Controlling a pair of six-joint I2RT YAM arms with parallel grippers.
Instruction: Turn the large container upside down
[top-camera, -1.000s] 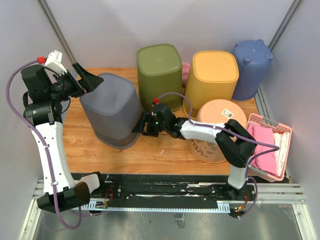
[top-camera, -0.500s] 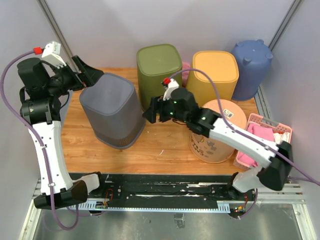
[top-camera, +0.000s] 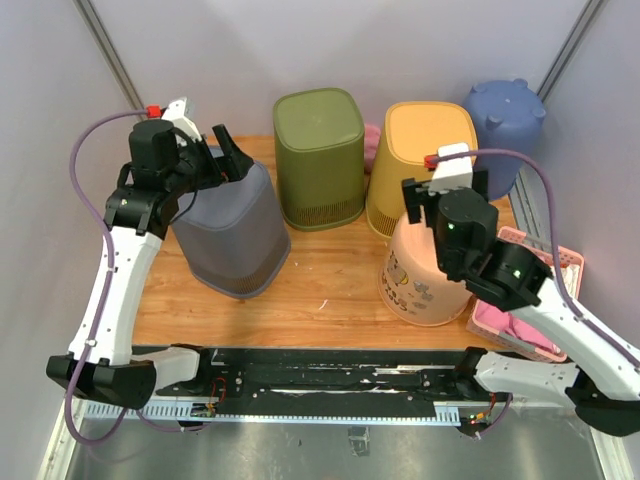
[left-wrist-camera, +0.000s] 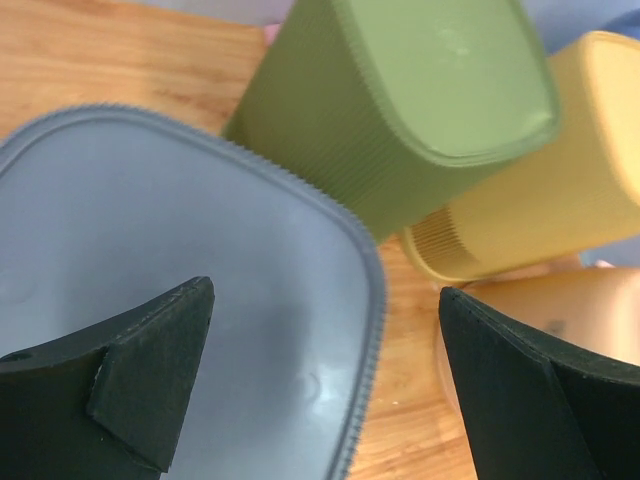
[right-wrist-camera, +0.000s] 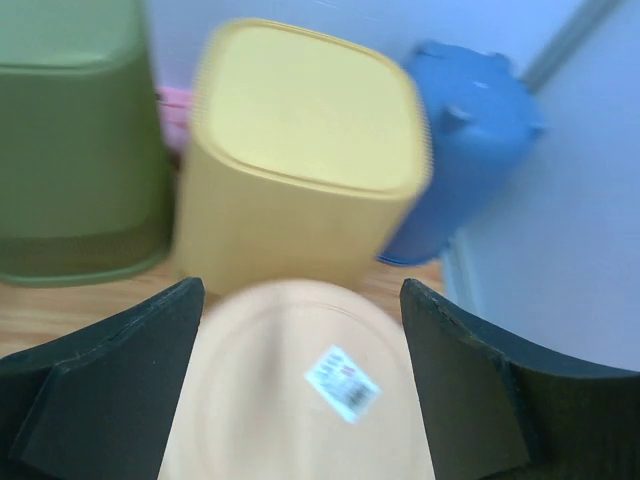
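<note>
The large grey container (top-camera: 228, 232) rests on the wooden table (top-camera: 320, 290) at the left with its closed, ribbed-edged base (left-wrist-camera: 150, 230) facing up. My left gripper (top-camera: 228, 158) hovers open just over the far right edge of that base, and nothing lies between its fingers (left-wrist-camera: 160, 370). In the left wrist view one finger is over the base and the other is past its edge. My right gripper (top-camera: 445, 190) is open above the peach container (top-camera: 425, 285), well away from the grey one. It holds nothing, and the peach base with its white label (right-wrist-camera: 342, 382) shows between the fingers.
A green bin (top-camera: 318, 150), a yellow bin (top-camera: 428, 150) and a blue bin (top-camera: 505, 125) stand bottom up along the back. A pink basket (top-camera: 545, 250) with cloths sits at the right edge. Bare wood lies between the grey and peach containers.
My right arm has pulled away from the grey container's side, swung right and risen over the peach container, its jaws wider. My left gripper has shifted right over the grey base.
</note>
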